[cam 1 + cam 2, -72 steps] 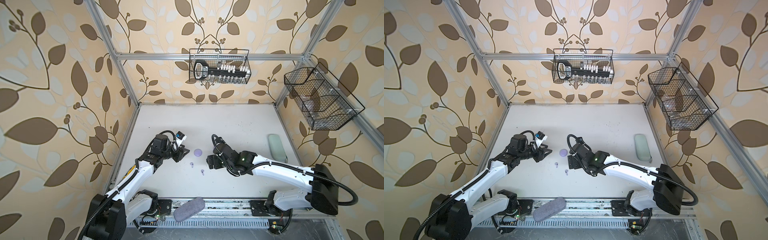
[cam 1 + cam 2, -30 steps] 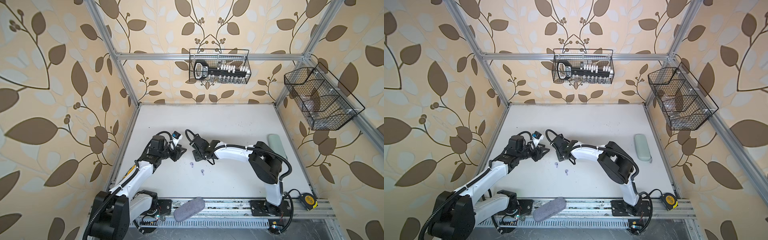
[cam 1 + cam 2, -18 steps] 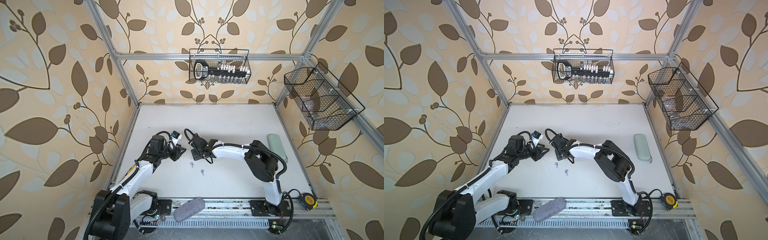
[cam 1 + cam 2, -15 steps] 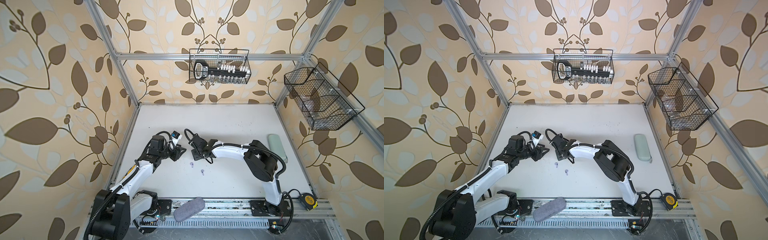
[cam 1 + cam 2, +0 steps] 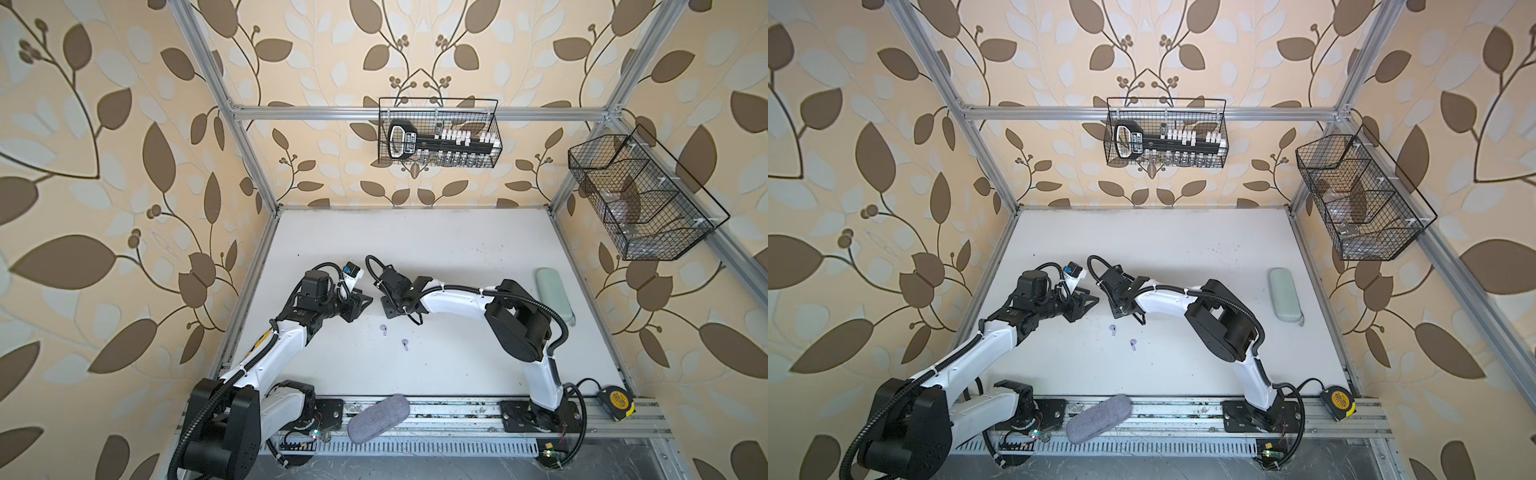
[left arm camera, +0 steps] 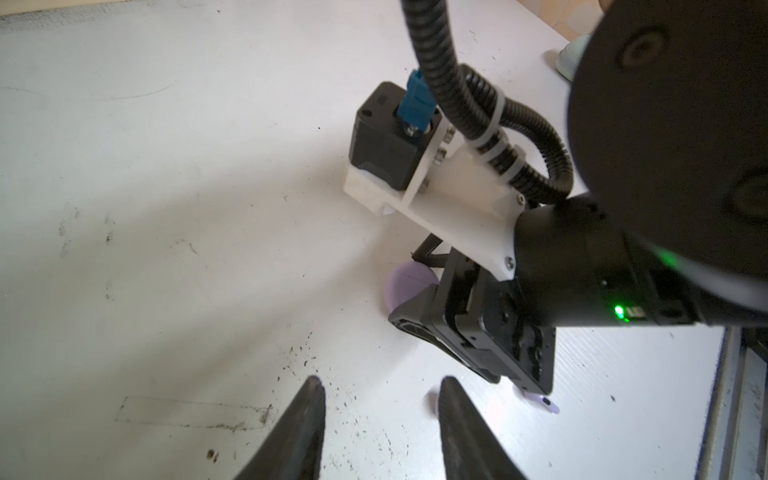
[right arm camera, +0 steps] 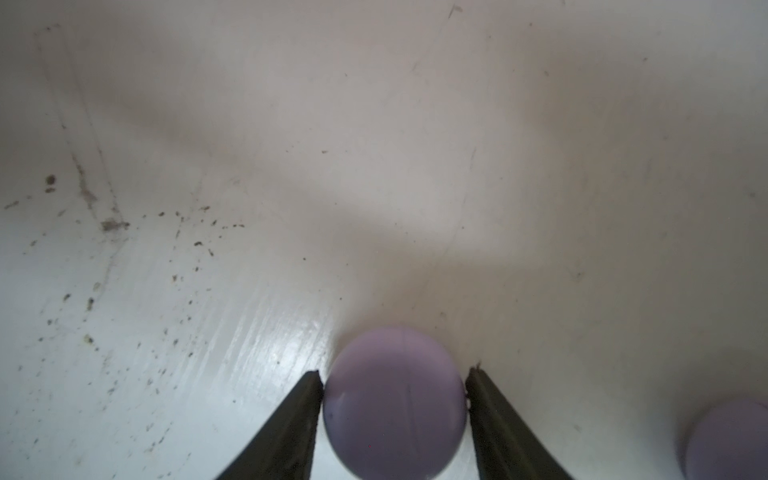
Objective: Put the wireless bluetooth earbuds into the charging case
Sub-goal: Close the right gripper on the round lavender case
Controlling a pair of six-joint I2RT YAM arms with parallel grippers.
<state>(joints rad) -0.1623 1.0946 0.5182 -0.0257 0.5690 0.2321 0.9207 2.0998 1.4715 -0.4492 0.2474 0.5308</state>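
Note:
The round lavender charging case (image 7: 394, 405) lies on the white table between the fingertips of my right gripper (image 7: 394, 384), whose jaws press against its two sides. In the left wrist view only an edge of the case (image 6: 409, 282) shows beside the right gripper; in both top views the gripper (image 5: 388, 306) (image 5: 1116, 309) hides it. Two tiny lavender earbuds (image 5: 383, 329) (image 5: 404, 343) lie loose on the table just in front of it, seen in both top views (image 5: 1112, 329). My left gripper (image 6: 380, 399) (image 5: 360, 306) hovers open and empty to the case's left.
Another rounded lavender thing (image 7: 727, 440) is cut off at the right wrist view's edge. A pale green case (image 5: 555, 295) lies at the table's right. A grey case (image 5: 378, 417) and a tape measure (image 5: 617, 405) sit on the front rail. Wire baskets (image 5: 438, 133) (image 5: 640, 199) hang on the walls.
My right arm swung from the middle over to the case, and its jaws have narrowed onto it. The left arm has barely moved.

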